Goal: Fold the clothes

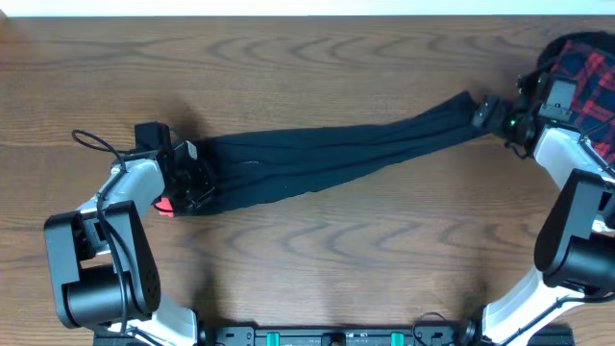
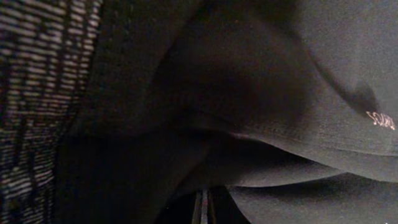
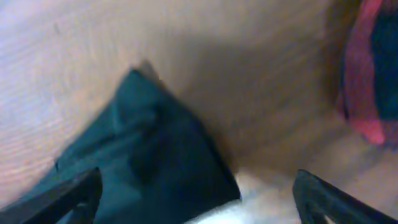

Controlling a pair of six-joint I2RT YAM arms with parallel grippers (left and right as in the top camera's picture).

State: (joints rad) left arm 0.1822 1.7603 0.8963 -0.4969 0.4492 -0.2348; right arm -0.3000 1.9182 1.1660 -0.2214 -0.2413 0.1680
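Observation:
The clothes point(image 1: 327, 154), long black trousers, lie stretched across the wooden table point(image 1: 317, 58) from lower left to upper right. My left gripper point(image 1: 192, 179) is shut on the waistband end, where a bit of red-orange edge point(image 1: 165, 205) shows. In the left wrist view dark fabric point(image 2: 261, 93) fills the frame, with the grey-flecked waistband point(image 2: 37, 93) at the left and the jaws point(image 2: 203, 211) pinched together on cloth. My right gripper point(image 1: 486, 113) stands open at the leg end. In the right wrist view the leg end point(image 3: 155, 143) lies on the table between the spread fingers point(image 3: 81, 193), and neither finger touches it.
A red-and-black plaid garment point(image 1: 586, 62) lies at the far right corner, just behind the right arm; it also shows as the plaid garment point(image 3: 367, 81) at the right edge of the right wrist view. Bare wood runs along the front of the table point(image 1: 327, 259).

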